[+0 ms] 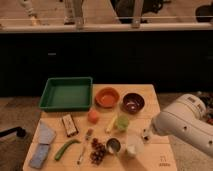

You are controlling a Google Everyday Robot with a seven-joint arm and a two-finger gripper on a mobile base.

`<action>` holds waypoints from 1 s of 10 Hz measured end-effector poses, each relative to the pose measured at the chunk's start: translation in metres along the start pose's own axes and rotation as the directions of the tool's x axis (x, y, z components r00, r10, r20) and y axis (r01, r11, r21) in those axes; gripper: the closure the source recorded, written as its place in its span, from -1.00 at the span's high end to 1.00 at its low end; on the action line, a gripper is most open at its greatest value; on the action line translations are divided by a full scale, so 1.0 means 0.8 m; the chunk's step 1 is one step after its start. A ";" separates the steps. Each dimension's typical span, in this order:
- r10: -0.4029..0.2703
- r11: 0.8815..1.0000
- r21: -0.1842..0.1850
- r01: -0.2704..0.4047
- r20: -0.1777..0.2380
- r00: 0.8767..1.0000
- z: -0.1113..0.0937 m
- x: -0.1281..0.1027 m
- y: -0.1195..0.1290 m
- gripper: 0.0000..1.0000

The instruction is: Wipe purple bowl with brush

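Camera view, fingers (146,135) closed, purple bowl (133,102) beyond, apart

Light wooden bench (160,152) stands on a speckled, greyish-brown floor (15,112). Behind it runs a long, dark, near-black cabinet front or wall (125,60), topped by a pale horizontal ledge (105,27). Above the ledge, upright pale posts (77,12) and dark shapes, indistinct. Lighting is dim and warm.
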 end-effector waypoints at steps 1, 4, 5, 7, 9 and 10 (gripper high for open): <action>0.003 1.000 0.003 -0.003 -0.004 1.000 -0.001 0.001 0.000 -1.00; 0.003 1.000 0.006 -0.003 -0.027 1.000 -0.013 0.010 0.000 -1.00; 0.001 1.000 0.008 0.000 -0.032 0.999 -0.016 0.014 -0.001 -1.00; -0.008 1.000 0.011 0.008 -0.052 0.999 -0.026 0.028 -0.004 -1.00; -0.011 1.000 0.011 0.012 -0.074 0.997 -0.036 0.044 -0.007 -1.00; -0.014 1.000 0.009 0.014 -0.086 0.996 -0.041 0.054 -0.008 -1.00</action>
